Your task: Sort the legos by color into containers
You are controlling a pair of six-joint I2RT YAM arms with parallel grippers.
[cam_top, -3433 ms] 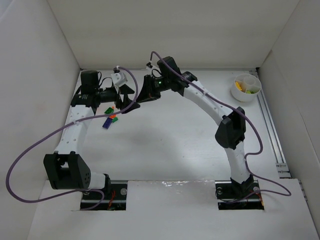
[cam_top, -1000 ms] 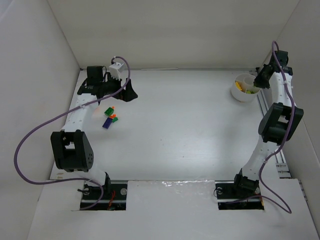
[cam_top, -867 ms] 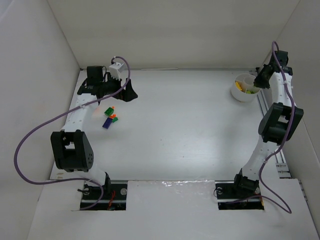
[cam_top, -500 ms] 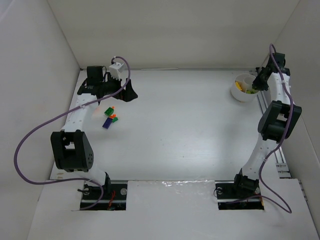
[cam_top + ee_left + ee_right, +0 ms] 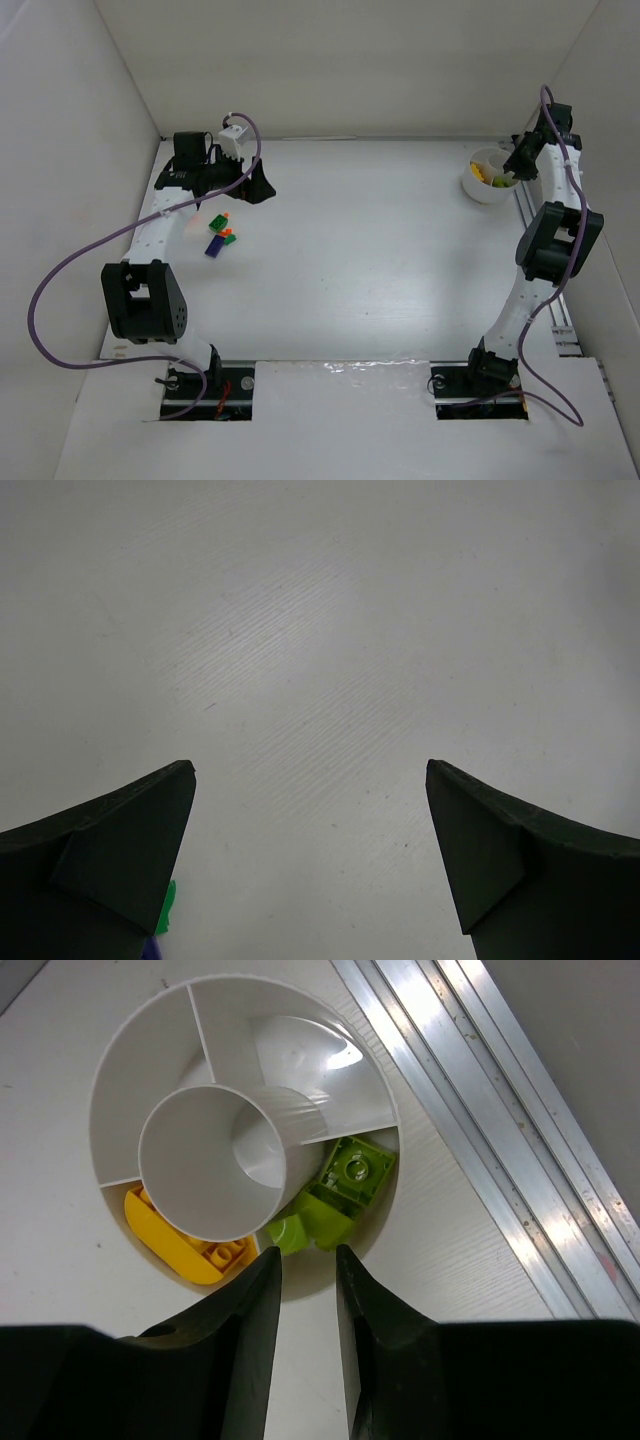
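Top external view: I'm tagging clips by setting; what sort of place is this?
Probably a lab robot test cell: white walls box in a table, a left arm and right arm are bolted at its near edge, and toy bricks and a divided cup are the props.

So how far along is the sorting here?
Done: a yellow brick and green bricks lie in separate wedges of the cup. In hand: nothing; the right end effector hovers at the cup's rim by the green bricks, slightly open and empty. Left: a green, orange and blue cluster on the table near the open left end effector; two wedges are empty.
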